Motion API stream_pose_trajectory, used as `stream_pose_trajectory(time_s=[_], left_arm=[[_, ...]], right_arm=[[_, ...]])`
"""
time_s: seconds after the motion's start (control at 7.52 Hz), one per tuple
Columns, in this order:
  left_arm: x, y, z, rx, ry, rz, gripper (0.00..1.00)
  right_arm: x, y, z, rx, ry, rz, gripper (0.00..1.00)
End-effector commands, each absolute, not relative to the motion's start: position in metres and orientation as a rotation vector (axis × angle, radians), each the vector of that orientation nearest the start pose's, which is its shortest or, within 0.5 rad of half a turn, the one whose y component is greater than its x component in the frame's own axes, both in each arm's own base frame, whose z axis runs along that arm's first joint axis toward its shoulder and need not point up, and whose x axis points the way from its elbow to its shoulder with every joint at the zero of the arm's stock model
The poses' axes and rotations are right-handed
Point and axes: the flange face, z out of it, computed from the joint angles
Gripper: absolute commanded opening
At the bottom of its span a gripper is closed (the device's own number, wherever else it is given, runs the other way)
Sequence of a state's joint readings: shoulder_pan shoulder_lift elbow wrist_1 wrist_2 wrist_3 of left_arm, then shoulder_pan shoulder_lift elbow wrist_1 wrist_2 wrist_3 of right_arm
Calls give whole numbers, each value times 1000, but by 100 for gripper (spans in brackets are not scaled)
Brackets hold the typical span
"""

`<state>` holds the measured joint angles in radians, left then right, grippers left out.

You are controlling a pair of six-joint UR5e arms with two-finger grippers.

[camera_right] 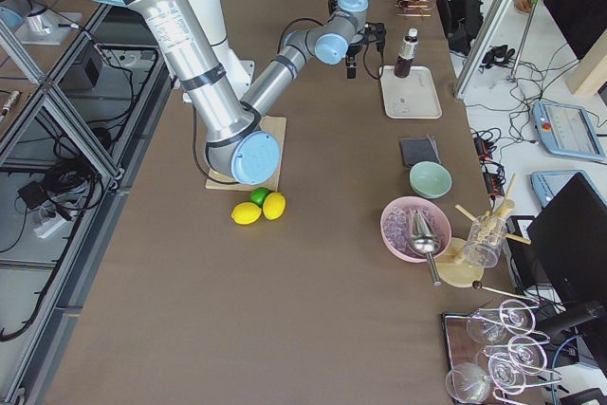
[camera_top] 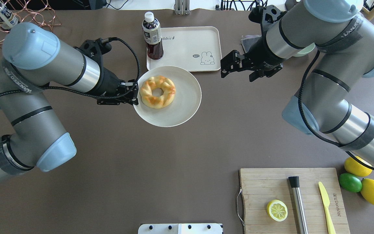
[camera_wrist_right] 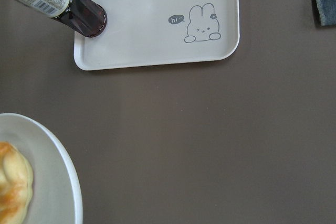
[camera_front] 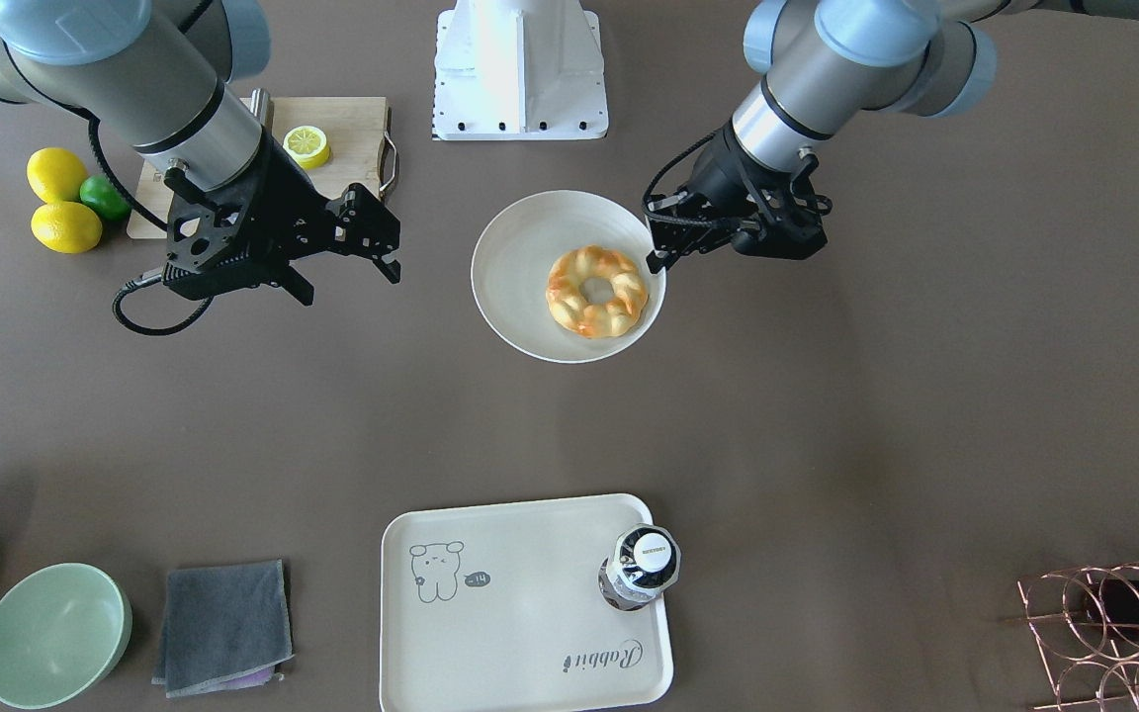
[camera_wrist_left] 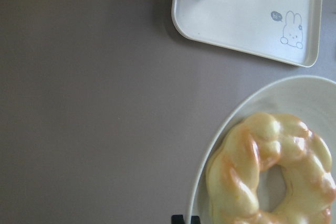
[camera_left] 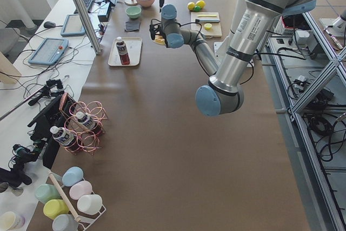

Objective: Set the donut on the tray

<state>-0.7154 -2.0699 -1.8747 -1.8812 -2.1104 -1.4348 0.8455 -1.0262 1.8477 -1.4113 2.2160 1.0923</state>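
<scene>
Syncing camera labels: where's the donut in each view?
Front-facing: donut at centre, in the bowl.
Overhead: donut just left of centre, by the left gripper.
Exterior left: donut a tiny yellow speck, top centre.
Exterior right: cannot make it out; the arms cover that spot.
Left wrist: donut lower right.
Right wrist: donut a sliver at the bottom-left edge.
Landmark: the tray, in all six.

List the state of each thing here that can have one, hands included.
donut: lying flat in the white bowl, not held.
white bowl: upright, holding the donut.
tray: lying flat, bottle standing in one corner, no donut on it.
bottle: upright, capped.
left hand: shut, at the bowl's rim beside the donut.
right hand: open, holding nothing.
</scene>
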Motion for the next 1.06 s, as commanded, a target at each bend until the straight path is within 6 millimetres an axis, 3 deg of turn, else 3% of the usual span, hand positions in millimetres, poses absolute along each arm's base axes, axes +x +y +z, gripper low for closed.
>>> stream_pose_trajectory(time_s=[0.0,0.53,0.66,0.93], left_arm=[[427,-423,138,14,1105,-261,0],[434,-422,132,9,1104,-258,0],[434,-422,130,7,1107,-259,0],[434,-422,126,8,1113,-256,0]], right_arm=[[-357,-499,203,100,-1102,1,100],[-370,-489,196,100,-1114,-26,99],[-372,-487,193,99,-1119,-32,92],[-374,-487,201,102,-1124,-41,62]])
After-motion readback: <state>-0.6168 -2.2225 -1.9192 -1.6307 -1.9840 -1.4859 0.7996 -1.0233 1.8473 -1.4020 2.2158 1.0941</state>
